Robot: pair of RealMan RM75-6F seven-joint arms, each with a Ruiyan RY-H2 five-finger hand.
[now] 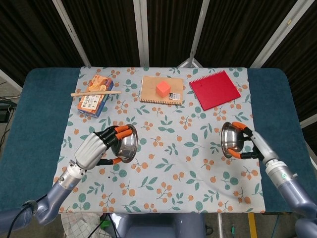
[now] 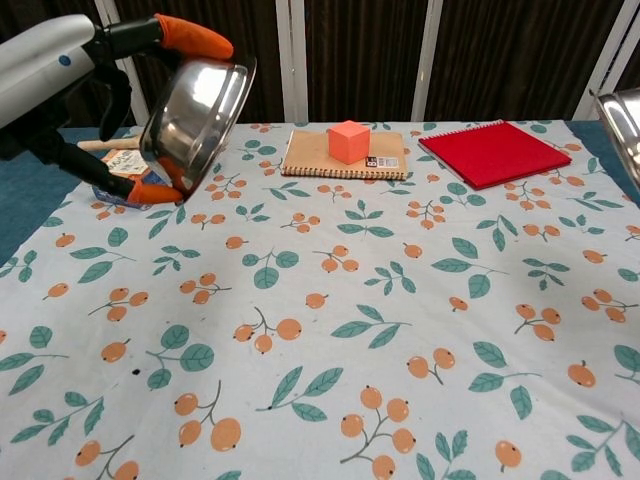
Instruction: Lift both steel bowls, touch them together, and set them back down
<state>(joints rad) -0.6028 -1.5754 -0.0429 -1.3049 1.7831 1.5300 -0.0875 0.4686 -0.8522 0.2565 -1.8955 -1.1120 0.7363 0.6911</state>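
My left hand (image 1: 94,149) grips one steel bowl (image 1: 127,143), lifted off the cloth and tipped so its mouth faces right. In the chest view that bowl (image 2: 195,113) hangs high at the upper left, held by the left hand (image 2: 60,75) with orange fingertips over its rim. My right hand (image 1: 252,145) holds the second steel bowl (image 1: 229,140) raised at the right, tilted with its mouth facing left. Only the rim of this bowl (image 2: 620,118) shows at the chest view's right edge; the right hand is out of that view. The two bowls are well apart.
A snack box (image 1: 95,94) with a wooden stick (image 1: 95,92) across it lies at the back left. A brown notebook (image 1: 161,90) carries an orange cube (image 1: 163,89) at the back centre. A red notebook (image 1: 214,89) lies at the back right. The floral cloth (image 1: 168,163) covers the table.
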